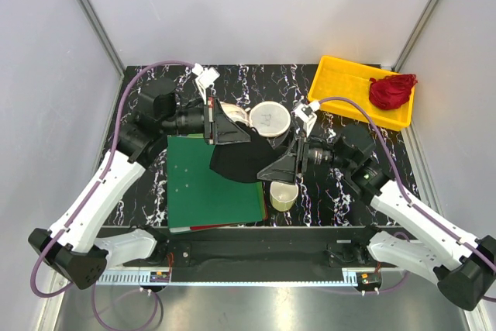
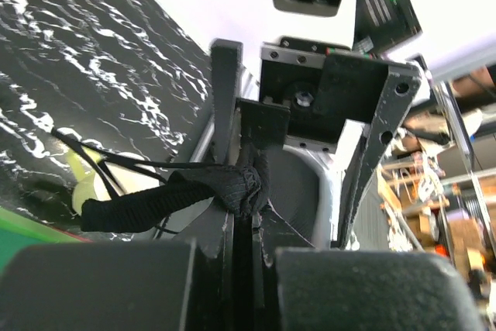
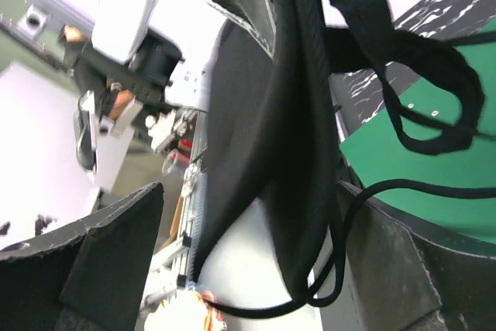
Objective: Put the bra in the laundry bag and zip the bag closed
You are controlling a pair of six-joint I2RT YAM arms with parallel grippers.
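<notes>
The black bra (image 1: pixel 242 162) hangs over the green folder, held at its upper edge by my left gripper (image 1: pixel 226 127). In the left wrist view the jaws (image 2: pixel 246 191) are shut on a bunched black fold, with a strap (image 2: pixel 139 208) trailing left. My right gripper (image 1: pixel 284 163) is open at the bra's right edge. In the right wrist view the bra (image 3: pixel 287 153) hangs between the spread fingers (image 3: pixel 116 253), with thin straps looping low. The round cream-white laundry bag (image 1: pixel 270 118) lies just behind the bra, between the two grippers.
A green folder (image 1: pixel 208 184) lies under the bra and shows in the right wrist view (image 3: pixel 395 145). A cream cup (image 1: pixel 283 195) stands near the front edge, below my right gripper. A yellow tray (image 1: pixel 349 91) at the back right holds a red garment (image 1: pixel 391 91).
</notes>
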